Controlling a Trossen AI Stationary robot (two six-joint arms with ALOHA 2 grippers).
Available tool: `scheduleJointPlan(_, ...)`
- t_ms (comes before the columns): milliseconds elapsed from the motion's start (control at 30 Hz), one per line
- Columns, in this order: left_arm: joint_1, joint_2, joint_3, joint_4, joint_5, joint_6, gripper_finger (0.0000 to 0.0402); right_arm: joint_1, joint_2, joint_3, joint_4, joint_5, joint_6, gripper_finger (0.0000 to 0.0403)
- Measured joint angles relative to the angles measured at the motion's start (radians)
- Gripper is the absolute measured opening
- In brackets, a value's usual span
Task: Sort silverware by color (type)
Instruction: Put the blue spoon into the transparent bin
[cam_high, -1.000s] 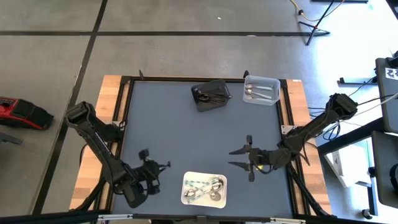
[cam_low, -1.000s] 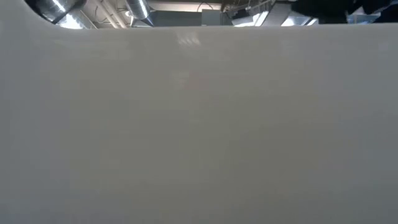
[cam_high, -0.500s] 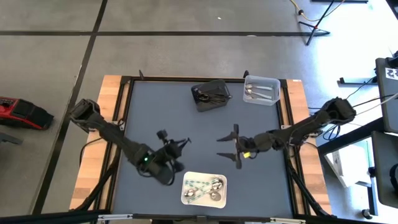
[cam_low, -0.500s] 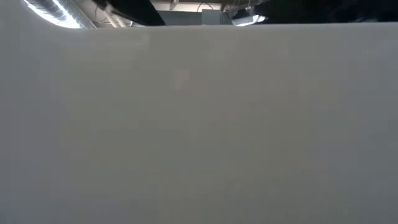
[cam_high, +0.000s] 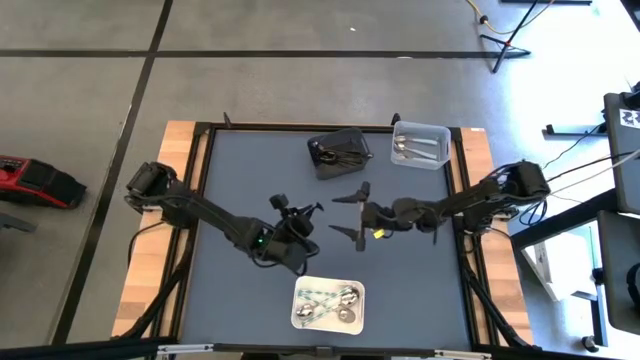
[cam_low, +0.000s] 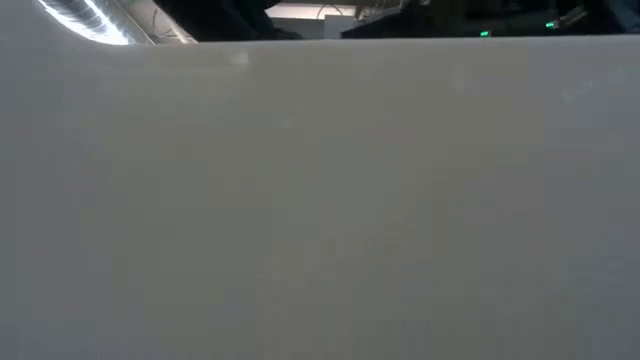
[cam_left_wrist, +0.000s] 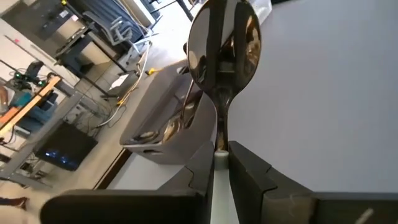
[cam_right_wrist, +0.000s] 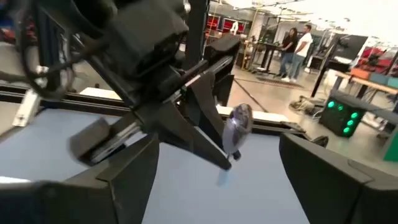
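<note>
- The left gripper is over the middle of the table, its fingers nearly shut on the handle of a shiny silver spoon, bowl pointing away from the wrist.
- The right gripper is just beside it to the right, facing it with its jaws spread wide and nothing in their grip; in its wrist view the spoon's bowl sits between its fingers, not touching either.
- The step looks like a hand-over of the spoon from left to right.
- Next, I judge, the right jaws must close on the bowl end before the left lets go.
- A clear bin at the far right holds silver pieces, a dark bin beside it holds dark ones, and more silverware lies in the near white tray.
</note>
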Motion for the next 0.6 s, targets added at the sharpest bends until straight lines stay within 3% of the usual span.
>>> scheduleJointPlan(133,0.021,0.001,0.000,0.022,0.028,0.062,0.0034,-0.020,0.080,0.077,-0.004,0.016,-0.041,0.0316)
scheduleJointPlan(267,0.024,0.001,0.000,0.024,0.033,0.096,0.0034,-0.021,0.124,0.123,-0.008,0.048,-0.110,0.0271)
scheduleJointPlan(433,0.023,0.001,0.000,0.026,0.022,0.127,0.0034,-0.021,0.128,0.149,-0.048,0.114,-0.191,0.0154)
scheduleJointPlan(600,0.024,0.001,0.000,0.048,0.019,0.171,0.0034,-0.040,0.127,0.150,-0.069,0.100,-0.234,0.0019)
